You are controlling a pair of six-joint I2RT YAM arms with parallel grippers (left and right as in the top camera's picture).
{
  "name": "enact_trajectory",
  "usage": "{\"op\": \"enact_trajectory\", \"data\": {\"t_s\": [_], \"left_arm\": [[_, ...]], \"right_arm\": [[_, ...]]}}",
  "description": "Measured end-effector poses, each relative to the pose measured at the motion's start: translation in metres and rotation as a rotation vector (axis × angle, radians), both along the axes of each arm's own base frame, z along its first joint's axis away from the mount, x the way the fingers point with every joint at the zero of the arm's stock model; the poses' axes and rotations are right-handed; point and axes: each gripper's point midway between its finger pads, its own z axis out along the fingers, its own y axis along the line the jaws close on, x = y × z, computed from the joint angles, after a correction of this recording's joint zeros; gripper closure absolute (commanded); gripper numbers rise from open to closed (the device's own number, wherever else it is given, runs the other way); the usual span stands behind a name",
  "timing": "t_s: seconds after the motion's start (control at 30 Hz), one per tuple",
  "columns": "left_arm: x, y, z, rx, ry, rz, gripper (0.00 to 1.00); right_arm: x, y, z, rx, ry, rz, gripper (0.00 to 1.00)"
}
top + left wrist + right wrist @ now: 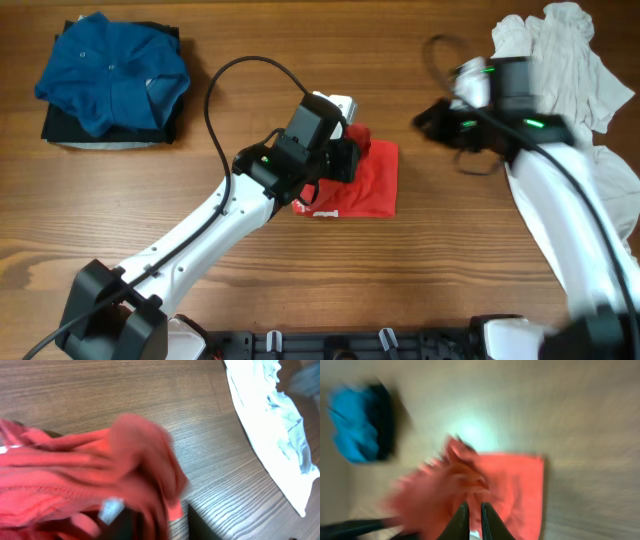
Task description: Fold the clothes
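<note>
Red T-shirt (372,185) is soft and limp: your left gripper is at its 12 o'clock side. Right gripper (473,508) nearly together, empty; left gripper (345,155) jaws covered, can't tell.

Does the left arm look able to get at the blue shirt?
Probably yes: only bare table lies between the left tool, at the red garment, and the blue shirt on the dark stack.

The left hand (348,150) and its arm cover much of the red T-shirt (375,185) and most of its lettering. In the left wrist view cloth buries the fingers, so their grip cannot be told. The right hand (432,122) is motion-smeared overhead; its own view blurs the blue garment (352,430).
</note>
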Motion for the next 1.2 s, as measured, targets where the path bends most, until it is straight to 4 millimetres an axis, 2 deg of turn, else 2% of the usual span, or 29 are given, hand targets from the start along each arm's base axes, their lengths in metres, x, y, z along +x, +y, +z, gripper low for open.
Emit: {"op": "enact_trajectory", "data": {"t_s": [0.07,0.13,0.3,0.43,0.53,0.63,0.73,0.8,0.9,1.03,1.2], "left_arm": [[-0.002,-0.004,0.001,-0.007,-0.001,-0.009,0.0],[0.0,-0.007,0.005,-0.024,-0.015,-0.012,0.0],[0.004,-0.01,0.015,-0.041,-0.034,-0.012,0.0],[0.014,-0.002,0.051,-0.063,-0.094,0.002,0.0],[0.029,0.033,0.106,-0.099,-0.194,0.092,0.0],[0.043,0.091,0.166,-0.145,-0.325,0.237,0.0],[0.045,0.144,0.195,-0.144,-0.388,0.365,0.0],[0.045,0.167,0.197,-0.129,-0.39,0.422,0.0],[0.047,0.194,0.182,-0.085,-0.336,0.491,0.0],[0.047,0.206,0.166,-0.052,-0.279,0.518,0.0],[0.044,0.207,0.16,-0.041,-0.255,0.519,0.0]], "right_arm": [[-0.007,-0.012,0.029,0.001,-0.073,-0.033,0.86],[-0.017,-0.017,0.038,-0.002,-0.08,-0.044,0.87],[-0.025,-0.018,0.027,-0.007,-0.021,-0.042,0.87],[-0.023,-0.018,0.021,-0.015,-0.009,-0.029,0.82],[-0.023,-0.009,0.013,-0.028,0.001,0.02,0.75],[-0.019,0.016,-0.001,-0.048,0.006,0.121,0.63],[-0.013,0.054,-0.023,-0.064,0.003,0.258,0.53],[-0.01,0.075,-0.036,-0.067,0.004,0.325,0.51],[-0.009,0.112,-0.066,-0.08,0.009,0.447,0.45],[-0.014,0.14,-0.098,-0.088,0.019,0.574,0.4],[-0.029,0.163,-0.128,-0.101,0.042,0.701,0.41]]}}
